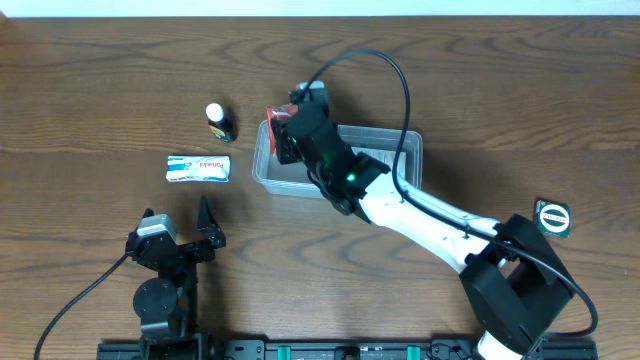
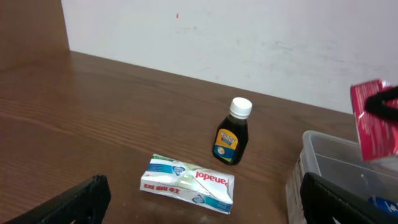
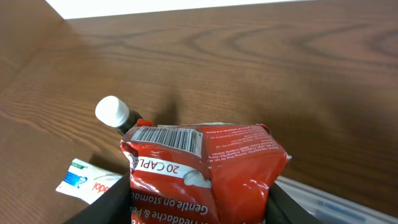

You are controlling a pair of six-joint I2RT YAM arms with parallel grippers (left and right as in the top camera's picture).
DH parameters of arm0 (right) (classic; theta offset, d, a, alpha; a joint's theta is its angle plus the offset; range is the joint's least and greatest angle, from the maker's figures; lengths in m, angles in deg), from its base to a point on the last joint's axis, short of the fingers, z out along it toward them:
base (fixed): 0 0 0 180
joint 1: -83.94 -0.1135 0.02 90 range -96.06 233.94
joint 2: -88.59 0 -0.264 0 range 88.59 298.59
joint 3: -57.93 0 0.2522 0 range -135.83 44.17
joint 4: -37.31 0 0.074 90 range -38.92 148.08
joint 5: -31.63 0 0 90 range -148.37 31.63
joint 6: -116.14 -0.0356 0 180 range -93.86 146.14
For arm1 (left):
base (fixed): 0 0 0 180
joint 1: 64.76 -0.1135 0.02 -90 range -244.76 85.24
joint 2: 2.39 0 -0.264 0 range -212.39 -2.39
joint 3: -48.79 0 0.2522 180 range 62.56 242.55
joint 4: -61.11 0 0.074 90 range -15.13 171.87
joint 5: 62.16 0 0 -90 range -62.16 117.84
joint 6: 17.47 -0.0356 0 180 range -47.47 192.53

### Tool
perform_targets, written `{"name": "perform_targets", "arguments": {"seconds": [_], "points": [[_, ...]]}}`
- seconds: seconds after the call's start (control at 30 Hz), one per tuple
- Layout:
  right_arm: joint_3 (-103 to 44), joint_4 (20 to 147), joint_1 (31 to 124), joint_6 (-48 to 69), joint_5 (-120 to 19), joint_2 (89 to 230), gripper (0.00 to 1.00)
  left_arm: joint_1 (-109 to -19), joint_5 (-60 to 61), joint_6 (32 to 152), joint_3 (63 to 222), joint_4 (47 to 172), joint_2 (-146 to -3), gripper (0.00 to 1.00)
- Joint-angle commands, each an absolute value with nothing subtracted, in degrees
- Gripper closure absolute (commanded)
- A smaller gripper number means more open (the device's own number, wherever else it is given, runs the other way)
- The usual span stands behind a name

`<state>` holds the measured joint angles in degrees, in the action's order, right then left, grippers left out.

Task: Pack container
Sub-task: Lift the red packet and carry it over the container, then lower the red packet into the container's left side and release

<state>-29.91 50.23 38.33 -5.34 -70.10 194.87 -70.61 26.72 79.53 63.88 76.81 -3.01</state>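
Red caplet pouch (image 3: 205, 168) is gripped in the right claw (image 1: 285, 138), just above the clear container's (image 1: 408, 150) left end. Left of this claw, a brown bottle (image 1: 219, 122) and a Panadol box (image 1: 199, 168) are on the worktop (image 1: 100, 90). The left claw (image 1: 178, 220) stands open, empty.

The container (image 1: 264, 166), a clear rectangular plastic tub with rounded corners, sits upright and open-topped on the brown tabletop (image 1: 100, 90).
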Motion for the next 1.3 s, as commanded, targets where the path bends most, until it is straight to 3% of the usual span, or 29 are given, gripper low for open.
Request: {"name": "perform_targets", "arguments": {"seconds": [0.0,1.27], "points": [[-32.8,53.4,38.1,-3.5,-69.9,195.5,0.56,-70.8,27.4,78.6,62.8,78.9,-2.6,0.02],[-32.9,56.3,36.6,-21.2,-69.3,205.7,0.55,-70.8,27.4,78.6,62.8,78.9,-2.6,0.02]]}}
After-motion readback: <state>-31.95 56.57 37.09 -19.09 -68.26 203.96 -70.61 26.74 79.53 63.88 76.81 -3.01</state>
